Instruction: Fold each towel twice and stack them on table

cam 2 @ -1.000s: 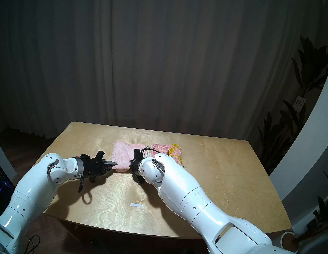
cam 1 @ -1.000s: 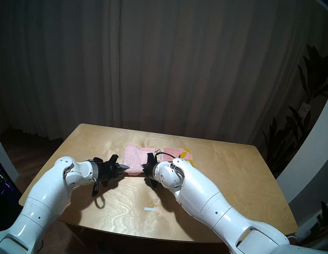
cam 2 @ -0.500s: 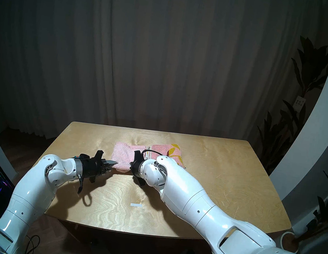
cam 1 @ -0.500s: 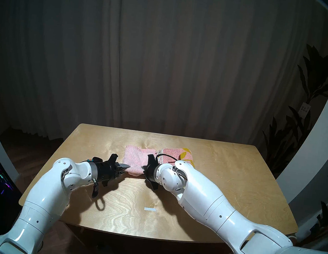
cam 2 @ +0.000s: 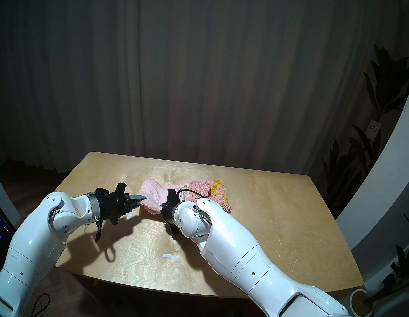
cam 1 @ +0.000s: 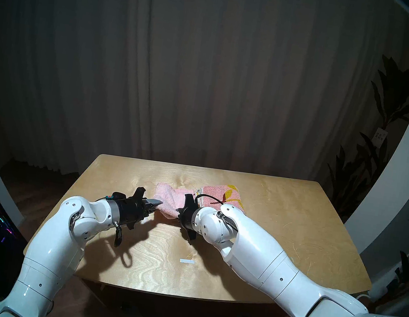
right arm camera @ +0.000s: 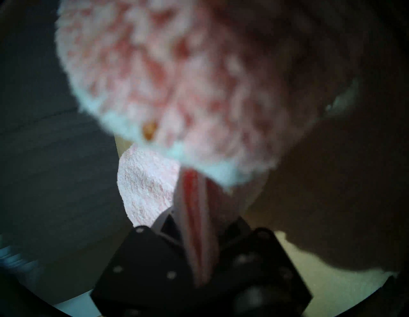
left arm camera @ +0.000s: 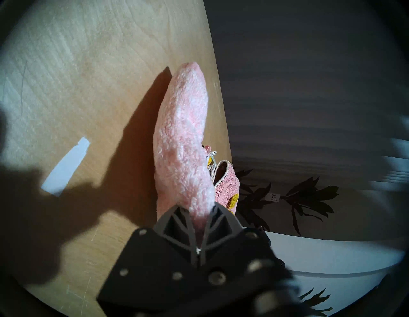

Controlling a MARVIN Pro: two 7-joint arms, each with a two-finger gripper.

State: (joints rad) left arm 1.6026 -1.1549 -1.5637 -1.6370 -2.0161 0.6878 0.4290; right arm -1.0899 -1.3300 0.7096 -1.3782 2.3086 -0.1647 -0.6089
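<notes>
Both grippers pinch the pink towel [cam 1: 168, 201] — left gripper [cam 1: 157, 206] at its left corner, right gripper [cam 1: 178, 211] opposite; patterned towel [cam 1: 221, 196] just beyond the right one.

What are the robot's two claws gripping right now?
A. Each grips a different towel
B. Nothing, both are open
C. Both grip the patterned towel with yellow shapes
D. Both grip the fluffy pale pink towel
D: the left gripper and the right gripper are each clamped on the pale pink towel, while the patterned towel lies untouched on the table.
</notes>
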